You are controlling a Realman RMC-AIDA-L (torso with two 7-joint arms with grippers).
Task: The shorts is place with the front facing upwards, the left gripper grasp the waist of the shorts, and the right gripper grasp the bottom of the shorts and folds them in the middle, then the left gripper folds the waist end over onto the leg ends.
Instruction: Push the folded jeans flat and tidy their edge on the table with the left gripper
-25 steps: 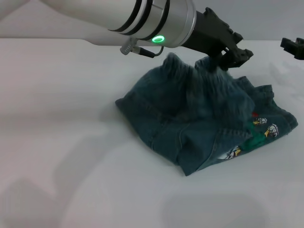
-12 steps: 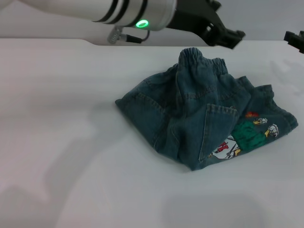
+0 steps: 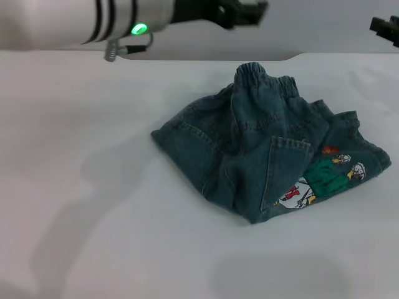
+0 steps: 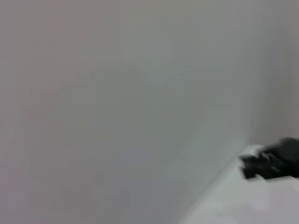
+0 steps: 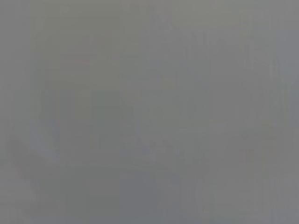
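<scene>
Shorts bunched on my table, both grippers clear.

The shorts (image 3: pixel 268 156) lay bunched right of centre (print nearest, waist (image 3: pixel 265 78) behind); my left gripper (image 3: pixel 240 11) hung empty beyond, right gripper (image 3: pixel 385 28) at the far edge, fingers unreadable.

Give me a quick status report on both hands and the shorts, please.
Left hand clear, above table's far edge. Right hand far right, off cloth. Shorts bunched, waistband on top. Nothing obstructing.
</scene>
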